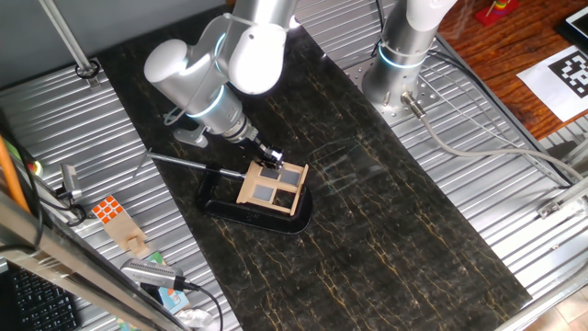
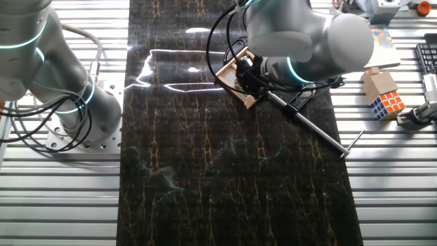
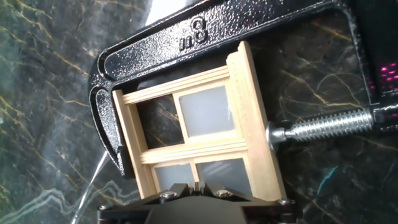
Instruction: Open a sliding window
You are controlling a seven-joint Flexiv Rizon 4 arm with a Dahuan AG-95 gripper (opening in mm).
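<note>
Hovering at the 12 o'clock edge of the sliding window (image 1: 273, 187), the pincer (image 1: 270, 159) shows narrow-set tips over a sash, grip unclear, window clamped on the bench (image 1: 404, 230).

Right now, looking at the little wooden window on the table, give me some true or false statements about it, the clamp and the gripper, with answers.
1. The sliding window is held in a black clamp. True.
2. The gripper is far from the window, over bare table. False: it is right at the frame's edge.
3. The clamp's threaded screw presses against the frame's side. True.
4. The window lies on the ribbed metal surface. False: it sits on the dark marbled mat.
</note>
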